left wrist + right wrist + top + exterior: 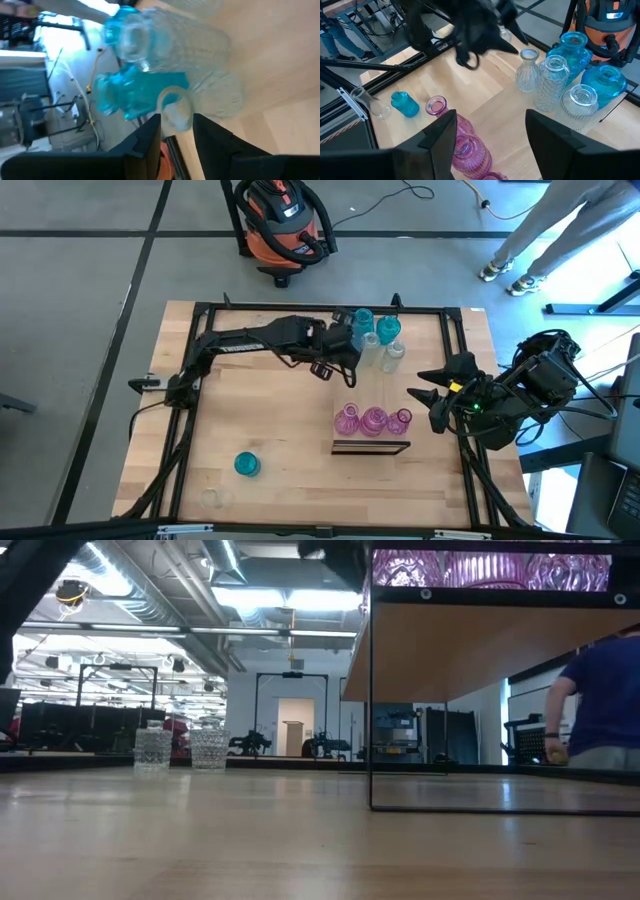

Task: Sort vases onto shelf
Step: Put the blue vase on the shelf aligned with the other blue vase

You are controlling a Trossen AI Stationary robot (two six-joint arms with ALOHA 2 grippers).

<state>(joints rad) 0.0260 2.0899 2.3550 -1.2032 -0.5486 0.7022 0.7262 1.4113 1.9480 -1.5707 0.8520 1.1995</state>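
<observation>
My left gripper (352, 348) (177, 122) reaches into a cluster of standing vases by the table's far edge: two teal vases (375, 324) (592, 65) and several clear vases (395, 351) (552, 82). It is part open close by one clear vase (215, 95). Three pink vases (373, 420) (480, 565) stand on the shelf (370, 447) (480, 650), a raised board on thin black legs. My right gripper (422, 395) (491, 120) hovers open just right of the shelf and touches nothing. One teal vase (246, 465) and one clear vase (212, 498) rest on the table near its near-left corner. My left gripper has its two fingers close by the clear vase's rim, clear of the neck. The fingers come in slanting down from the table's left side.
The other clear and teal vases crowd close around the one nearest the gripper. The table's black frame (300, 307) runs just behind the cluster. An orange shop vacuum (285, 225) stands on the floor beyond the far edge. Bare wood (270, 410) lies left of the shelf. A person stands at the low view's right edge (605, 700).
</observation>
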